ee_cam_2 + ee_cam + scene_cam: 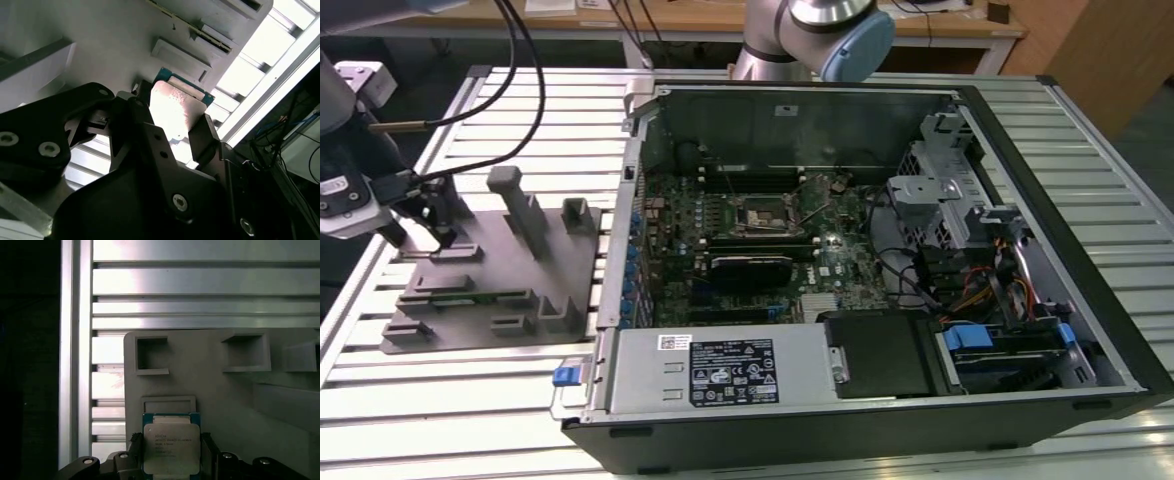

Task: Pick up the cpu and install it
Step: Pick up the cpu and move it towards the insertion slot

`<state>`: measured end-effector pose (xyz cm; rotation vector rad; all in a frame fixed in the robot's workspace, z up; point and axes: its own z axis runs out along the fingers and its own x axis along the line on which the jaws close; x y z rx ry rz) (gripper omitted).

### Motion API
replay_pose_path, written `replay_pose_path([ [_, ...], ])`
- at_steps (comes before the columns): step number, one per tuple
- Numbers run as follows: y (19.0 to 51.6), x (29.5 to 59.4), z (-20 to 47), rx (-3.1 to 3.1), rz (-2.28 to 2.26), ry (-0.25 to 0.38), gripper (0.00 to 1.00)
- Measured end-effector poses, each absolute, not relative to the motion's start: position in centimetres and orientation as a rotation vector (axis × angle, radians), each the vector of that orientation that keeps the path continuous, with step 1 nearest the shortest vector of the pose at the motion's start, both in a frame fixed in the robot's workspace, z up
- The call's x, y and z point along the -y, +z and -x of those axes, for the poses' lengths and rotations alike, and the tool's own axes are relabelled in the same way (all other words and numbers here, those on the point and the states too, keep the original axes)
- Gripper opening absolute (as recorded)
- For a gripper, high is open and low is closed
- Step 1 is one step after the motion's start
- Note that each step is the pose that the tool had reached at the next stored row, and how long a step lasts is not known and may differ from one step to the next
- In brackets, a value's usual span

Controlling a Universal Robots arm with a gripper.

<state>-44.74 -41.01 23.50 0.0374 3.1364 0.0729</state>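
Hand (420,238) clamped on cpu (171,445) edges at grey fixture (230,395); pick looks made, socket (758,213) install not yet done.

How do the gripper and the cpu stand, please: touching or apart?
Touching: in the second wrist view the gripper clamps the cpu at both edges.

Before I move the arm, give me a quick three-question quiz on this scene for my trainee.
1. True or false: the cpu already sits in the motherboard socket.
2. The gripper is above which? A the grey fixture block; B the power supply; C the drive cage.
3. Fill in: in the exterior view, the open computer case lies to the fixture block's ____.
Key: 1 false, both wrist views show it at the gripper; 2 A; 3 right.
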Motion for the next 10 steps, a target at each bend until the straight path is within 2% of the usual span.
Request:
replay_pose_path([
  [10,24.44,41.01,44.73,-3.136,-0.037,0.073,0.54],
])
